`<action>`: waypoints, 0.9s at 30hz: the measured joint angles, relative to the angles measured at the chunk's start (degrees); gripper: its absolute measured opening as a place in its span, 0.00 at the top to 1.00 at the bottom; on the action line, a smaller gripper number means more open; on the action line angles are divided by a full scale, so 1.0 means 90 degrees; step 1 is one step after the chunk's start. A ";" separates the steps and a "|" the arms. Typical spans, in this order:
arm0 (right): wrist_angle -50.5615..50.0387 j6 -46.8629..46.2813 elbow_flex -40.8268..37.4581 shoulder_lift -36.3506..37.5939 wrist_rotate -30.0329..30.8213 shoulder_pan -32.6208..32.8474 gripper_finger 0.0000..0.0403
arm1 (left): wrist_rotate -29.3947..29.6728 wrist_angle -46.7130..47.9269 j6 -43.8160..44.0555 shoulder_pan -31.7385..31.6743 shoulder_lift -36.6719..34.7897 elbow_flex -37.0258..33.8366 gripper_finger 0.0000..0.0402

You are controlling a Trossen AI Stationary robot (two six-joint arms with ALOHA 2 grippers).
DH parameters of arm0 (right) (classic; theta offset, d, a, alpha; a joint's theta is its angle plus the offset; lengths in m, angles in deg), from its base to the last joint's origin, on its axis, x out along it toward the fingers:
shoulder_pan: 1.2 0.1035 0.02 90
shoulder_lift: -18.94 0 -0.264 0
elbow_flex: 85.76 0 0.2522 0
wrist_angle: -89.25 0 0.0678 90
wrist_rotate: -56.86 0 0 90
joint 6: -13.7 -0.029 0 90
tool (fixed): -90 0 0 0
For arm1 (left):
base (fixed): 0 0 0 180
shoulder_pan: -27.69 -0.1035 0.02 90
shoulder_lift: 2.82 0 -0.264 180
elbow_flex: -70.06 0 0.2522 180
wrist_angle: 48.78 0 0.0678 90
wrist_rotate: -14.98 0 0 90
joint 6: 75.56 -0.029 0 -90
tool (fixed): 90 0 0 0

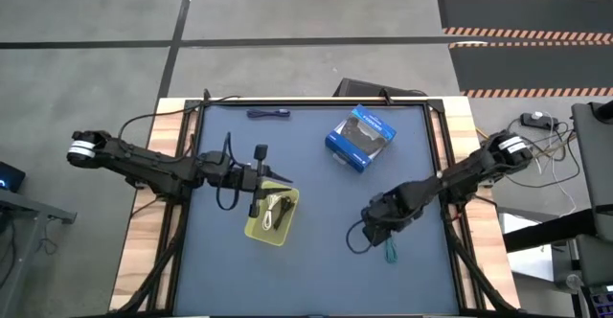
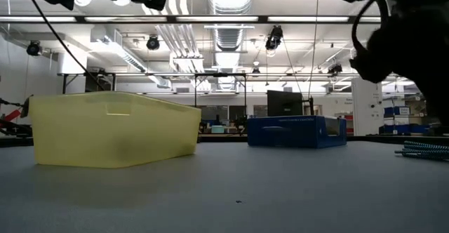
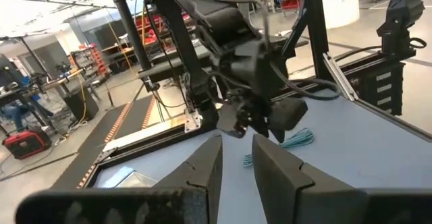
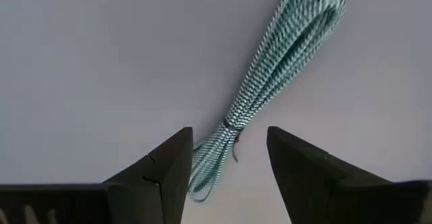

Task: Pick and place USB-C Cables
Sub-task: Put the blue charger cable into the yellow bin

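The teal-green cable [image 4: 270,82] lies bundled on the blue mat, near the table's near right [image 1: 391,251]; the low view shows it at the right [image 2: 424,149]. My right gripper [image 4: 229,150] is open, pointing down over it, one finger on either side of the bundle's end, apart from it [image 1: 383,226]. My left gripper [image 1: 278,176] is open above the far edge of the yellow tray [image 1: 257,230], holding nothing [image 3: 236,153]. A white cable [image 1: 282,203] and a black cable [image 1: 267,220] lie in the tray. The dark purple cable [image 1: 268,114] rests by the far edge.
A blue and black retail box [image 1: 361,136] stands on the mat's far right part [image 2: 295,131]. The yellow tray [image 2: 112,128] sits left of centre. Bare mat lies between the tray and the right arm. Wooden strips and black frame rails border the mat.
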 joint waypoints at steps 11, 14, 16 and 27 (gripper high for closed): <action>0.0116 0.0072 0.0001 -0.0879 0.0061 0.0169 0.55 | 0.0000 -0.0003 -0.0003 0.0000 0.0018 0.0002 0.84; 0.0129 0.0245 0.0024 -0.1047 0.0050 0.0164 0.56 | 0.0028 -0.0005 -0.0003 0.0000 0.0018 0.0002 0.84; 0.0143 0.0325 0.0029 -0.1139 0.0060 0.0164 0.59 | 0.0058 -0.0002 -0.0003 0.0000 0.0017 0.0002 0.84; 0.0325 0.0514 0.0005 -0.1025 0.0223 0.0169 0.85 | 0.0080 -0.0003 0.0001 0.0000 0.0018 0.0002 0.84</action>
